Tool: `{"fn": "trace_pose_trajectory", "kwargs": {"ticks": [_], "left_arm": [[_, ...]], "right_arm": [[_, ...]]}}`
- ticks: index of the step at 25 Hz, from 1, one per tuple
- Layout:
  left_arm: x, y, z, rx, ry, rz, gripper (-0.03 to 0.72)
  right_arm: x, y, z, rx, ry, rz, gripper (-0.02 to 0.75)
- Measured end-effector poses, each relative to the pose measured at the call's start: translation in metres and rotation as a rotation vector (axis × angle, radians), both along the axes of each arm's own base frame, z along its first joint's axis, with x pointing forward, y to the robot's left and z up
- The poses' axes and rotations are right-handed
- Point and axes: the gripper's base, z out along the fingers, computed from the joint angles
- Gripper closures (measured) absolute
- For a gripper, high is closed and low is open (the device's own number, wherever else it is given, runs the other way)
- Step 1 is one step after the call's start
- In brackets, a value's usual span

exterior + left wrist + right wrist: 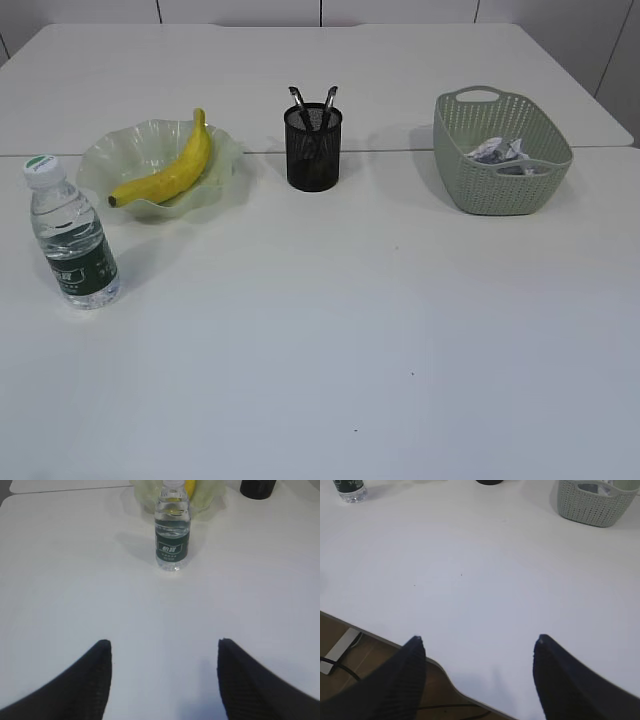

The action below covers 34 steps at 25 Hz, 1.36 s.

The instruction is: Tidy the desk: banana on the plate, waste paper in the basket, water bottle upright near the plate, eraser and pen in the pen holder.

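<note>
Standing upright — water bottle [172,532], label unreadable.

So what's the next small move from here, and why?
Probably just retract both arms. The banana lies on the plate, paper is in the basket, the bottle stands upright nearby, and both grippers are open, empty.

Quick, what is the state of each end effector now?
Left end effector: open, holding nothing.
Right end effector: open, holding nothing.
</note>
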Motion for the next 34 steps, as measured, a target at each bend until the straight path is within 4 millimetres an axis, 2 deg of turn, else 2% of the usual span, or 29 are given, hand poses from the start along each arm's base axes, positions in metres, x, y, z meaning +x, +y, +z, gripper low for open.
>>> {"fn": "trace_pose_trajectory", "kwargs": {"ticks": [34], "left_arm": [[0.0000, -0.0003, 0.0000, -0.003, 0.000, -0.002, 0.243]], "right_arm": [[-0.0001, 0.0005, 0.0001, 0.005, 0.001, 0.003, 0.237]]}}
